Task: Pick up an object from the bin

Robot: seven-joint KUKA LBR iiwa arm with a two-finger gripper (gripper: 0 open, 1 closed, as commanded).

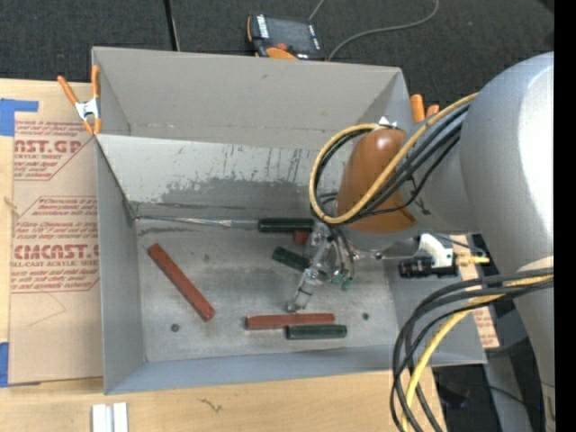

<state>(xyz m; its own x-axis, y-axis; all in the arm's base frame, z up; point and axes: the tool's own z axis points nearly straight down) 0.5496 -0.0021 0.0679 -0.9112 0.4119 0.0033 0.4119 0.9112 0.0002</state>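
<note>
Gripper (pixel 297 302) is down low over the floor of the bin (pixel 115 259), towards the front and a little right of centre. From where I stand I cannot tell whether it is spread or closed, and nothing shows as held in it. Above it sit the orange wrist cover (pixel 378 183), loops of yellow and black cable (pixel 319 174), and the big white arm (pixel 513 151) on the right.

The bin floor is flat grey metal, scuffed, and the sloping back wall is streaked with scratches. Behind the bin the room's floor is dark, with a black-and-orange box (pixel 283 34) and its cable.

Just in front of the tip lies a red-brown bar (pixel 288 321), long, flat and straight, lying crosswise near the front wall. I cannot tell whether the tip touches it. A dark green stick (pixel 317 332) lies right against the bar's front edge, parallel to it.

Behind the gripper is a short dark green piece (pixel 290 258), then a small orange-red bit (pixel 300 237), then a dark green handle (pixel 281 226) with a thin metal rod running left along the foot of the back wall.

A second red-brown bar (pixel 180 282) lies slantwise at the left, well apart from the rest. Between it and the gripper the floor is bare; the front wall stands near the green stick.
</note>
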